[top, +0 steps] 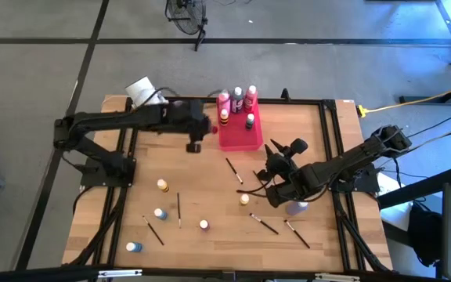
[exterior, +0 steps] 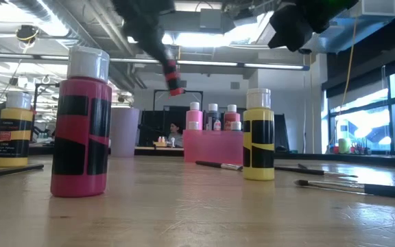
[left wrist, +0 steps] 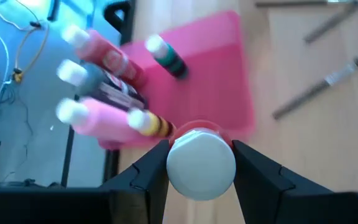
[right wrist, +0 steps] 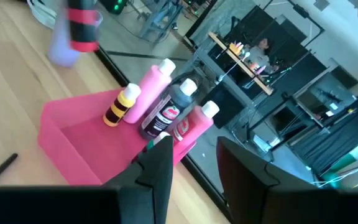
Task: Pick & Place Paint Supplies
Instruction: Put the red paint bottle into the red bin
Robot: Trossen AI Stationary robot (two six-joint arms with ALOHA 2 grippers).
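My left gripper [left wrist: 201, 171] is shut on a red paint bottle with a black label [right wrist: 82, 25], held in the air just left of the pink-red tray [top: 237, 143]. Several light-capped bottles [top: 237, 100] stand in the tray's far end. More small bottles [top: 162, 185] [top: 160, 213] [top: 204, 225] stand on the wooden table, and thin dark paintbrushes [top: 233, 170] [top: 178, 209] [top: 263, 224] lie flat on it. My right gripper [right wrist: 194, 171] hovers open right of the tray's near end, with nothing between its fingers. My left gripper pinches the red bottle at its white cap end [left wrist: 201, 163] between its two fingers [left wrist: 148, 177], one on each side. The fingers slant down from the table's left. The bottle hangs tilted below them, its red bottom [exterior: 175, 89] lowest, clear of the table.
A lilac cup [top: 297, 208] stands under my right arm. In the low view a pink bottle [exterior: 81, 123] and yellow bottles [exterior: 259, 134] [exterior: 12, 134] stand near the table's front. Bare wood lies between the tray and the scattered bottles.
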